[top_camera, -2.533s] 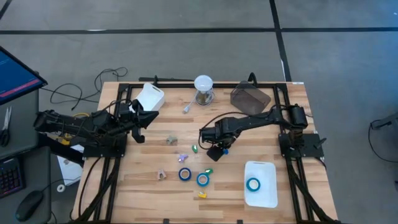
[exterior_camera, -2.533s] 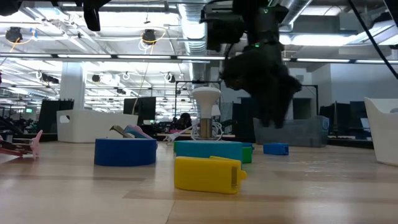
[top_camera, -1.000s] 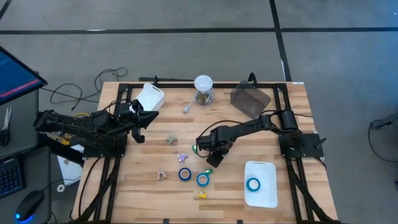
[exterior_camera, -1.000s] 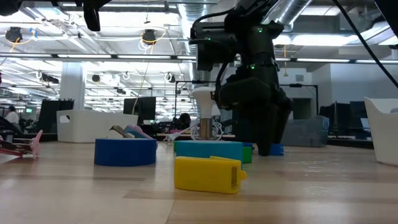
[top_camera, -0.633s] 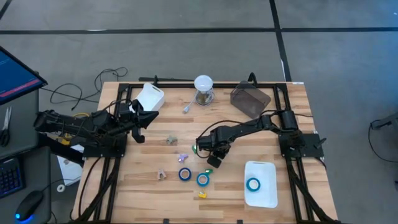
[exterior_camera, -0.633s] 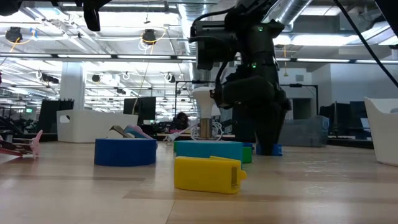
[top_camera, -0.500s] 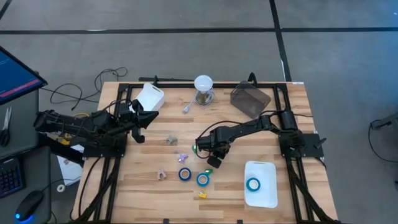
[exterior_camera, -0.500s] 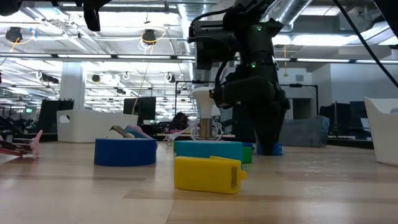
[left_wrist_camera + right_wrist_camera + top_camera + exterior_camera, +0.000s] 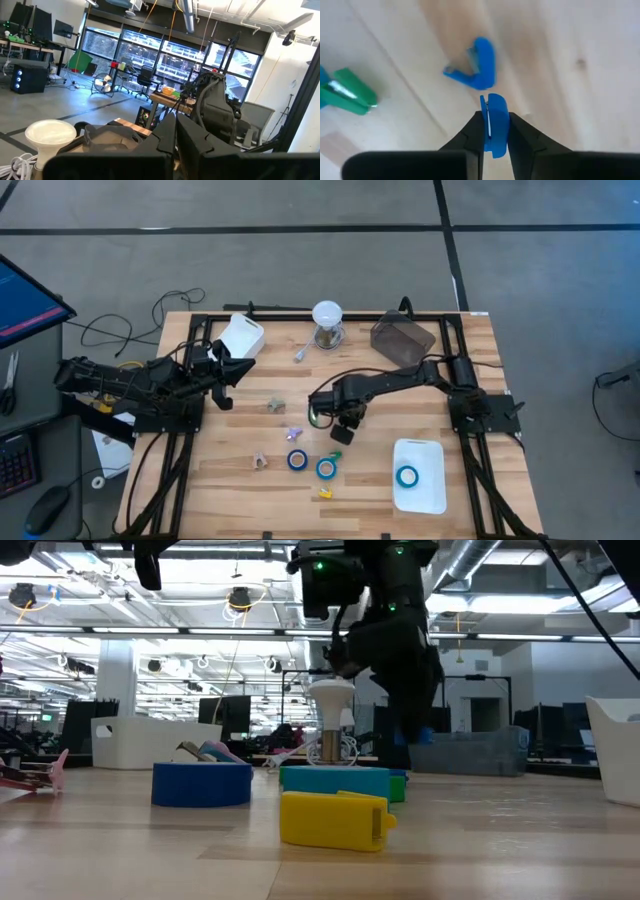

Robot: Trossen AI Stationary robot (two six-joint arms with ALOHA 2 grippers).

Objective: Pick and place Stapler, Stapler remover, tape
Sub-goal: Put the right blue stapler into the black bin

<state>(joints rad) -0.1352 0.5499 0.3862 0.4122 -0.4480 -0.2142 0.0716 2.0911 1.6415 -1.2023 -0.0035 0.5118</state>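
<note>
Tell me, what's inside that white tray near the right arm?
One blue tape roll lies in the white tray, near its middle. The rest of the tray floor shows bare from above; nothing covers it.

Right arm reaches from the counter's right edge toward the middle, elbow bent, forearm lying low and level. Right hand (image 9: 337,416) hangs above the counter's centre, pointing down, lifted clear of the surface in the low view. Its two dark fingers (image 9: 472,131) are pinched close on a small blue piece, which sticks out past the tips. Left arm is folded at the counter's left edge, forearm pointing toward the middle. Left hand (image 9: 232,367) sits idle, raised off the surface, fingers (image 9: 165,145) pressed together with nothing between them.
</note>
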